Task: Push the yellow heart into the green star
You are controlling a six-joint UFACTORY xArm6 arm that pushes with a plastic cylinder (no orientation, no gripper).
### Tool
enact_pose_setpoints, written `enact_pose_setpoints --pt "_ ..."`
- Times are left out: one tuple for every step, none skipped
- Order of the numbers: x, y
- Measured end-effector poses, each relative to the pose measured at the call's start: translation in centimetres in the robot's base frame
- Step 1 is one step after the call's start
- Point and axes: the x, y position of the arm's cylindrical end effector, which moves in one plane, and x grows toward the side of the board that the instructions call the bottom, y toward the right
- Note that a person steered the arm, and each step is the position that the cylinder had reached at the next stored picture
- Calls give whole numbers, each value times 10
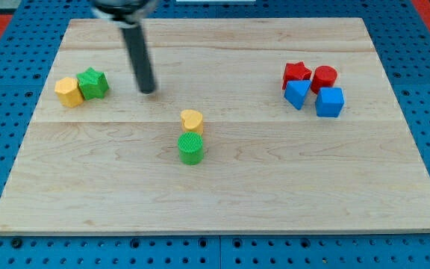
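The yellow heart (192, 120) lies near the middle of the wooden board, touching the green cylinder (191, 148) just below it. The green star (93, 82) sits at the view's left, touching a yellow hexagonal block (69, 92) on its left. My tip (148, 90) moves over the board between the two, up and left of the yellow heart and to the right of the green star, touching neither.
A cluster at the view's right holds a red star (296, 73), a red cylinder (324, 78), a blue triangular block (297, 93) and a blue cube (330, 102). The board (275, 187) lies on a blue pegboard surface.
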Motion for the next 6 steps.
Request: enact_pose_setpoints --pt "29 97" --pt "101 106" --pt "90 30" --pt "55 4" --pt "48 12" --pt "27 -39"
